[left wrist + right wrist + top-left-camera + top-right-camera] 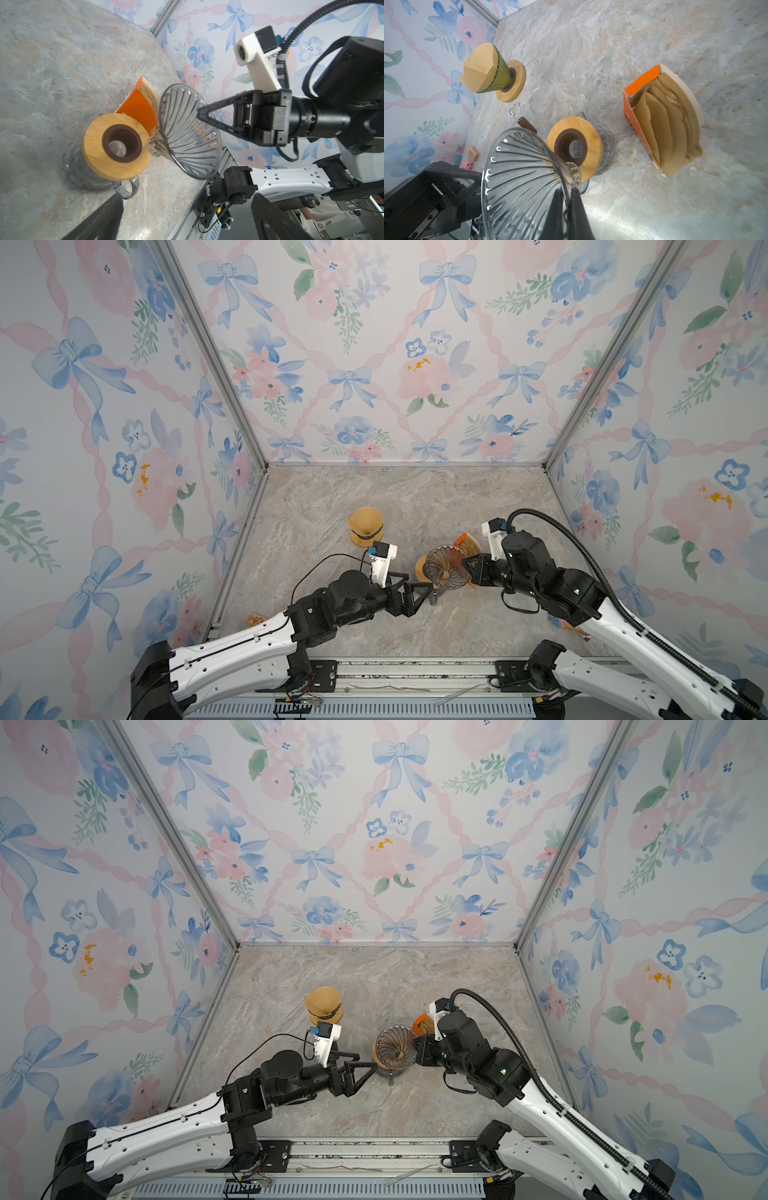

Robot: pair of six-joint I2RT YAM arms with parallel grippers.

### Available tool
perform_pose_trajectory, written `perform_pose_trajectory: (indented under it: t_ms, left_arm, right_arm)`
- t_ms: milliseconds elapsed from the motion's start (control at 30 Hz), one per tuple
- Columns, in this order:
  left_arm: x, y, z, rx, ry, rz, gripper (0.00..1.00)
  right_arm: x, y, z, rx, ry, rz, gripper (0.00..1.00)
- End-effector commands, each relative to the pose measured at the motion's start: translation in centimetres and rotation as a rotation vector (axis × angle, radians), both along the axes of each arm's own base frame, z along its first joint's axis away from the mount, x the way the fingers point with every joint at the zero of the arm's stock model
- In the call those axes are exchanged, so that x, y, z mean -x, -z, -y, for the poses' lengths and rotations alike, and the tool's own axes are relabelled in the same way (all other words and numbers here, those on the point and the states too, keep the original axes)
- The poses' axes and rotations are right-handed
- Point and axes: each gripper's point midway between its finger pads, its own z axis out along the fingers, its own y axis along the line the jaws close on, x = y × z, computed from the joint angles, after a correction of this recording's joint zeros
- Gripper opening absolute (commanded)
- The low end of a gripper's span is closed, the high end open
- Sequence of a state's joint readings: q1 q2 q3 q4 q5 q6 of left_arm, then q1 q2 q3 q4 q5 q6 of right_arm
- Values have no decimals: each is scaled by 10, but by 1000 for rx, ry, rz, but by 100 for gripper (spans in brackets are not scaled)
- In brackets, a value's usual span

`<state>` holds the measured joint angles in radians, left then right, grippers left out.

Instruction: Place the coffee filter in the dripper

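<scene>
Coffee filters [662,128] sit in an orange box [634,91], unpicked. Nearest, the left tool [420,583] gapes empty at eight o'clock of the clear dripper [446,570], which the right tool [199,113] clamps by the rim, tipped sideways over a carafe [83,172]. The box stands beyond, at one o'clock. Likely best: pinch one sheet only, dripper steadied upright.

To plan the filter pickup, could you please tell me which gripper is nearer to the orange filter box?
Right. The right gripper, shut on the rim of the clear glass dripper, sits beside the orange filter box; the open left gripper is across the dripper, farther off.
</scene>
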<state>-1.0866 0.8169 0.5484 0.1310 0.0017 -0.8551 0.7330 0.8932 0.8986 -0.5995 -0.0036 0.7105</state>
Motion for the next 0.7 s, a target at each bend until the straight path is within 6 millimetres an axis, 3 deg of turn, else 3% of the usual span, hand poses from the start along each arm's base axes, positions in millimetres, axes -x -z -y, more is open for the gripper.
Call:
perform_pose_trajectory:
  t_ms: [0,200,667]
  left_arm:
    - [3,-2,-6,5,-2,39,98]
    - [3,-8,-11,23,-10,62,98]
    - [2,-5,-6,59,-6,65,98]
  right_arm:
    - [-18,-26,-12,-71,-13,68,4]
    - [-33,-20,-19,-100,-13,52,4]
    - [-38,5,-25,-104,-11,-6,4]
